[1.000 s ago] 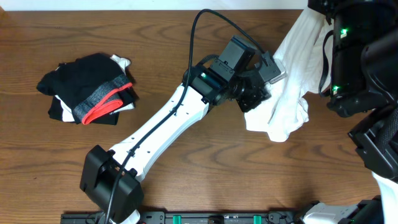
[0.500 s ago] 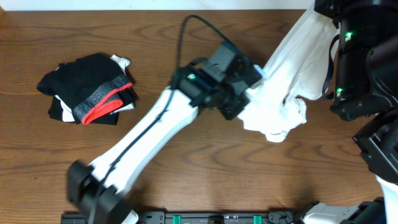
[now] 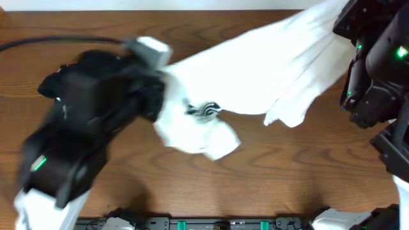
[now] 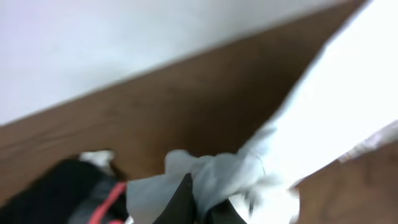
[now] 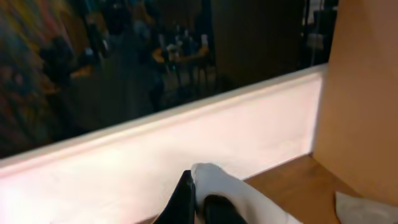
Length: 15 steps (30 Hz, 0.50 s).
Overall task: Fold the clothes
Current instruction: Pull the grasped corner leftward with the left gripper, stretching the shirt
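My left arm [image 3: 77,128] reads as blurred black housing with a green light, white link and black cable [image 3: 57,40]; my right arm [image 3: 377,70] is black with green lights. Left tool [image 4: 200,208] and right tool [image 5: 198,202] have dark fingers.

Overhead top-down; 2 wrist cams close; all share T-shirt [image 3: 268,64].

White T-shirt [image 3: 268,64] stretched across the middle (barring passage), bare table [image 3: 300,172] at near edge

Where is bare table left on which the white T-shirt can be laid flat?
The front of the table, bordered by the white T-shirt, the left arm and the right arm, is bare. The left side is crowded: that arm covers the black garments.
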### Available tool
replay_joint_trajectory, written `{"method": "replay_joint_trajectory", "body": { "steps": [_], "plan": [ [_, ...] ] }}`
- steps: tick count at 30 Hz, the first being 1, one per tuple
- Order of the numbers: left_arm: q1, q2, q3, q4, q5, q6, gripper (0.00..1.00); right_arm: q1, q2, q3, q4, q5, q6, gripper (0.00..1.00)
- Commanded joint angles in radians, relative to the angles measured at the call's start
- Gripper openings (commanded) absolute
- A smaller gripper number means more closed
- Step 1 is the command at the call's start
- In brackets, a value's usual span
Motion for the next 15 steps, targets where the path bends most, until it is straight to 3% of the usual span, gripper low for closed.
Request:
{"method": "replay_joint_trajectory", "body": {
  "steps": [1, 6, 15],
  "plan": [
    [0.069, -0.066, 0.041, -0.020, -0.028, -0.026, 0.06, -0.055, -0.012, 0.010, -0.031, -0.092, 0.093, 0.02],
    [0.138, -0.099, 0.092, -0.069, -0.074, -0.018, 0.06, -0.200, -0.011, 0.010, -0.113, -0.366, 0.180, 0.02],
    [0.156, -0.090, 0.175, -0.052, -0.075, 0.011, 0.06, -0.574, -0.003, 0.010, -0.245, -0.854, 0.146, 0.01]
  ]
}}
